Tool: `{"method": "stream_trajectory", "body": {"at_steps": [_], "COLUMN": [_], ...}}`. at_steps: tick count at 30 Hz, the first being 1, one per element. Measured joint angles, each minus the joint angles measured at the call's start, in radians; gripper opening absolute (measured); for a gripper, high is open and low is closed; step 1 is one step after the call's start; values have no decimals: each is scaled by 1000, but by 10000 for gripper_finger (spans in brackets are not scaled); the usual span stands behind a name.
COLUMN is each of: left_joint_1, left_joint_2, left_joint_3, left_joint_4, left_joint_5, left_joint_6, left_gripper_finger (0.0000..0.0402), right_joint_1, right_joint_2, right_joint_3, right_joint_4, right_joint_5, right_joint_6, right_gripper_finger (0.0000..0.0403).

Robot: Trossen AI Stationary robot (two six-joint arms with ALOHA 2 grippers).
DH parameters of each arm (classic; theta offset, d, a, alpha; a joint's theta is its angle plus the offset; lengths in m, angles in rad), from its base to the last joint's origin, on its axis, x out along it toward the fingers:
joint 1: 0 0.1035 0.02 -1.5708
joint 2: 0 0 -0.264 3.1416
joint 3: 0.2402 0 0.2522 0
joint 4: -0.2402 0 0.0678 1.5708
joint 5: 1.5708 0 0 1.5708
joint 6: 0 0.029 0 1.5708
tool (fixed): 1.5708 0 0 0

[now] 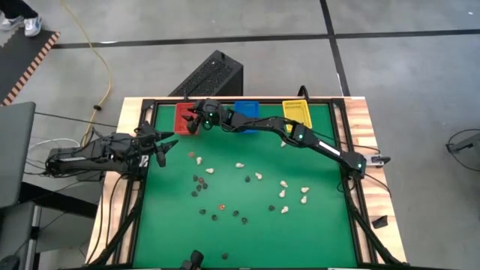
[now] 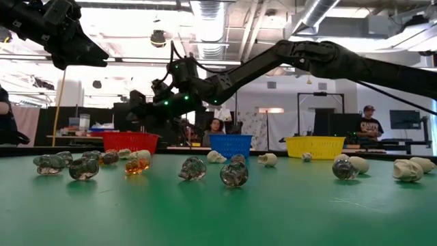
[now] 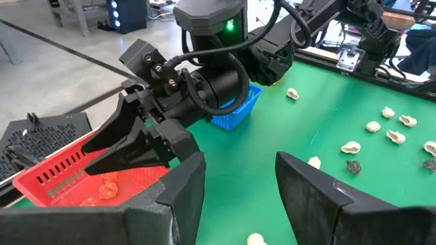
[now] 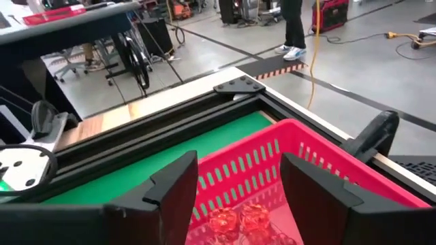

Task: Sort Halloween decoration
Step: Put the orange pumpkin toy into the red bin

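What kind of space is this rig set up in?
Likely a robotics lab or workshop: bare ceiling ducts overhead, a polished concrete floor with taped lines, and people at benches behind the green table.

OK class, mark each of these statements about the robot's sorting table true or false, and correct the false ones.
1. The right tool is above the red bin. True.
2. The red bin is empty. False: orange trinkets lie in it.
3. The blue bin stands between the red bin and the yellow bin. True.
4. The right tool grips a trinket. False: its jaws stand open with nothing between them.
5. The left tool reaches into the yellow bin. False: it hangs open by the table's left edge, near the red bin.
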Motion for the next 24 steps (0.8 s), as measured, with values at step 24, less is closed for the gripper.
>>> {"method": "stream_trajectory", "body": {"at_steps": [24], "left_joint_1": [0], "left_joint_2": [0], "left_joint_3": [0], "left_joint_4": [-1], "left_joint_5": [0], "left_joint_6": [0], "left_gripper_finger": [169], "right_joint_1": [13], "right_joint_2": [-426], "right_joint_3": [-1], "right_joint_4": [-712], "right_joint_5": [-123], "right_joint_6": [-333], "right_gripper_finger": [238]}}
